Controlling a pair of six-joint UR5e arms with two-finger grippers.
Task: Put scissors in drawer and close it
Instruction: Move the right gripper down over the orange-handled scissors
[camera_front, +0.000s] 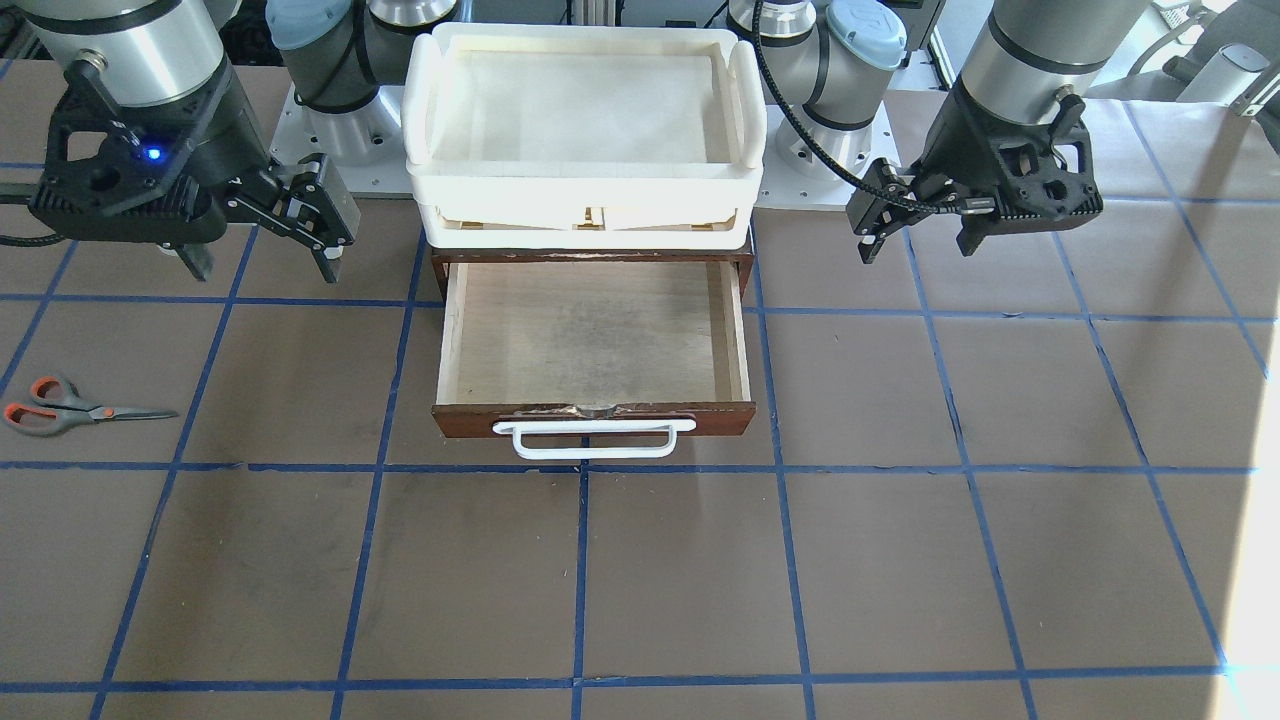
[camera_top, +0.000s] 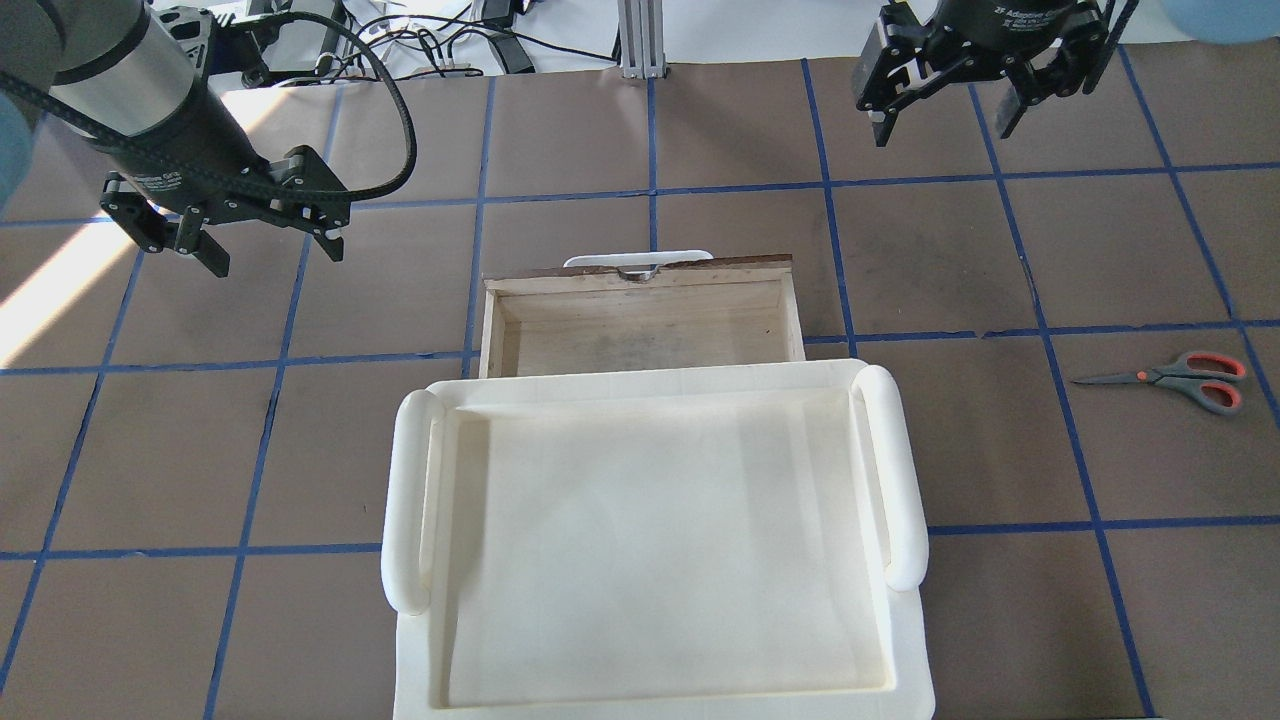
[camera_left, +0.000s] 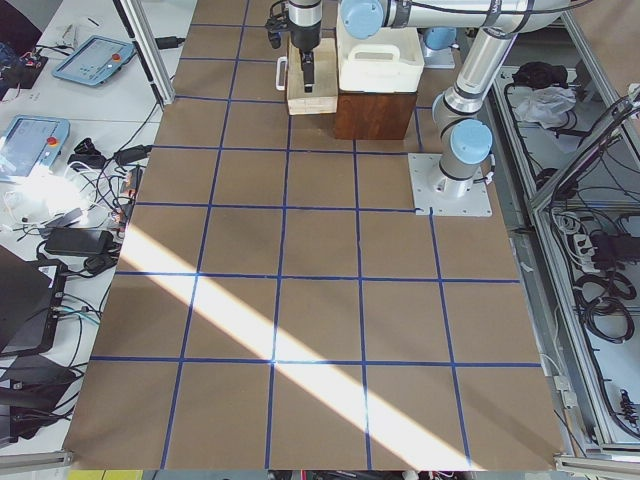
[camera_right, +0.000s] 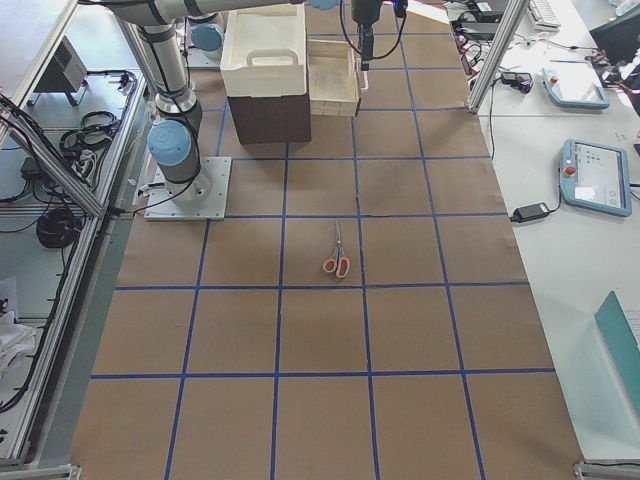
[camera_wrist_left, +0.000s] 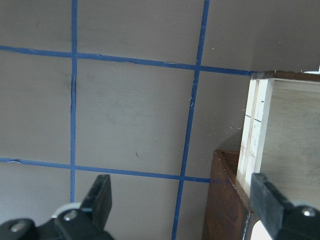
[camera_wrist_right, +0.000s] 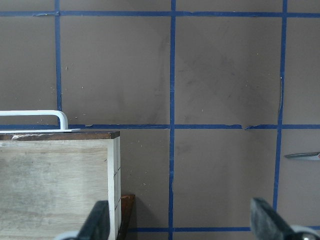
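Cream-white plastic tray (camera_top: 405, 500) fills the lower middle of the overhead view. Just beyond it, the shallow wooden drawer with a pale plywood floor (camera_top: 640, 345) stands pulled open. Small scissors with orange-and-grey loop handles (camera_top: 1175, 377) lie flat on the brown table (camera_top: 1000, 600) at middle right, well apart from the drawer. Right gripper (camera_top: 942, 130), upper right, and left gripper (camera_top: 277, 258), upper left, both hang with fingers spread wide, holding nothing.

You likely want the right gripper next. Lower it over the scissors' pivot, fingers straddling the closed blades, and pinch low, since they lie thin against the table.

Front-facing view shows the drawer's white bar handle (camera_front: 593, 440) whole, while the overhead view half hides it. Right wrist view catches only a blade tip (camera_wrist_right: 302, 156) at its right edge.
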